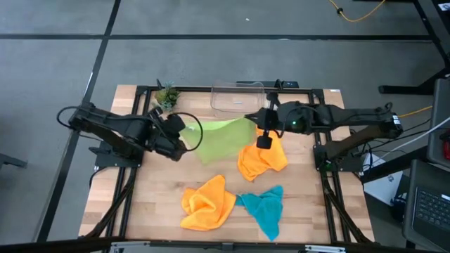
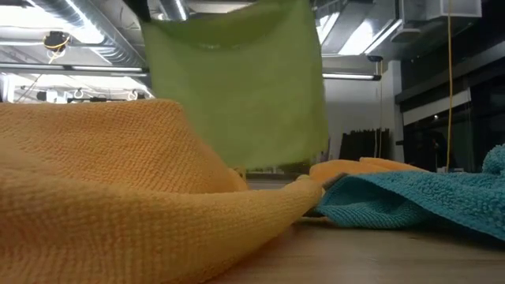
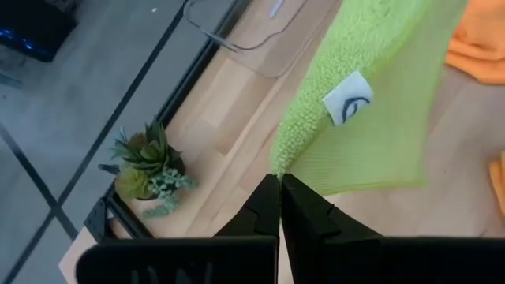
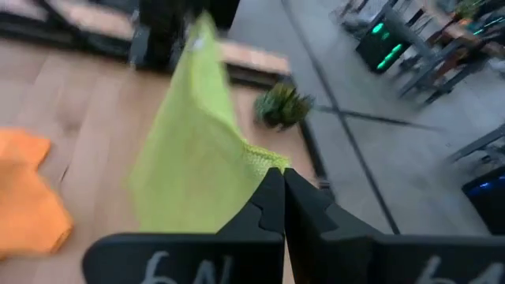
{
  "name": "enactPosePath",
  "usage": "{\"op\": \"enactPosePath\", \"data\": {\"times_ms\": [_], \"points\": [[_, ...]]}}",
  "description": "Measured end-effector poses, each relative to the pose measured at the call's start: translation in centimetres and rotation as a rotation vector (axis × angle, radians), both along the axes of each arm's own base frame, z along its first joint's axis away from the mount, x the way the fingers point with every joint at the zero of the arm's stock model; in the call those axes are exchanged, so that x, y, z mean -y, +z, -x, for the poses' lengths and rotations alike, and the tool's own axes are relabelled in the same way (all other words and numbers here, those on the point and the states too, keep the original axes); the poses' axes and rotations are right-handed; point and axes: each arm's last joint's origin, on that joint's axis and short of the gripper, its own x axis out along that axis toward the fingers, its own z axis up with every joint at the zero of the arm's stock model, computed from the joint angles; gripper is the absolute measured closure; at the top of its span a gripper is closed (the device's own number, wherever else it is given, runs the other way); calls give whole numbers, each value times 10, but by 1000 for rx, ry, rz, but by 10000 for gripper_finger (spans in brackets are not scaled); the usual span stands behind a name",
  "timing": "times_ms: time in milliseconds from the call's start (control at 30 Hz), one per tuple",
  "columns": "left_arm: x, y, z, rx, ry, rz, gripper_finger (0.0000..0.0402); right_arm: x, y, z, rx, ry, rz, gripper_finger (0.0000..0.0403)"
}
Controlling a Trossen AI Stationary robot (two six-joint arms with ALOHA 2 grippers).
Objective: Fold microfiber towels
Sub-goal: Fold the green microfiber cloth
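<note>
held lime green towel (image 1: pixel 223 138) aloft above the table's back middle, stretched between left gripper (image 3: pixel 280 185) and right gripper (image 4: pixel 278 180), each pinching one upper corner; long axis ran left to right, hanging equally near both.

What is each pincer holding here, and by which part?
Both grip the lime green microfiber towel by a corner each: left pincer, right pincer, lifting it off the table.

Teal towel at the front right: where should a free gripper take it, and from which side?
Take the teal towel at its narrow tail pointing to the table's front edge, coming straight down from above. It lies crumpled and flat; that tail sticks out clear of the front orange towel. Both grippers are shut on the green towel.
</note>
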Motion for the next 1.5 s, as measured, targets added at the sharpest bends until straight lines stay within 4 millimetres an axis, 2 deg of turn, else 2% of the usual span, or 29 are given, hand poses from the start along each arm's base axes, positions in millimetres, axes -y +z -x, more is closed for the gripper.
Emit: {"op": "enactPosePath", "data": {"times_ms": [133,300,533,667,867,1033,1267,1500], "points": [[-12,8,9,1,-9,-18,402,-1,-10,-10,-33,16,-3,403],[-30,21,27,47,33,-22,402,8,-17,-26,-31,52,21,403],[-49,30,45,58,66,-37,402,42,-18,-29,-33,-9,34,403],[-60,26,49,9,81,-44,402,62,-17,-28,-10,7,-10,403],[-71,4,49,-83,136,-41,402,78,-27,-36,-12,32,-87,403],[-65,-20,45,-127,160,51,402,73,-51,-49,-116,82,-192,403],[-37,-55,45,-167,183,238,402,40,-69,-59,-214,193,-314,403],[-7,-67,44,-140,119,398,402,16,-87,-69,-278,259,-360,403]]}}
